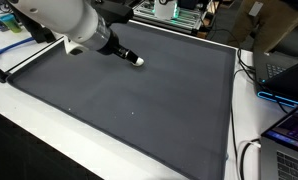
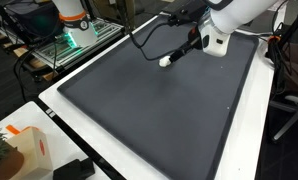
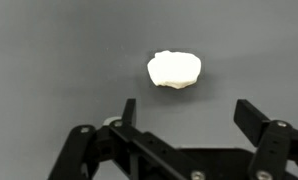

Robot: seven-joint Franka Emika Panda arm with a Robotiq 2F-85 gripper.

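A small white lumpy object (image 3: 175, 69) lies on a dark grey mat (image 3: 49, 60). It shows in both exterior views (image 1: 139, 61) (image 2: 165, 61) near the far part of the mat. My gripper (image 3: 189, 112) is open, its two black fingers spread wide and empty. It hovers just short of the white object, which sits beyond the fingertips and not between them. In both exterior views the gripper (image 1: 126, 54) (image 2: 181, 51) reaches down at a slant, its tip next to the object.
The mat (image 1: 139, 110) (image 2: 159, 110) covers a white table (image 1: 29, 140). A laptop (image 1: 289, 85) and cables sit by one mat edge. A rack with green-lit electronics (image 2: 74, 35) stands beyond another edge. A cardboard box (image 2: 24, 150) is at a table corner.
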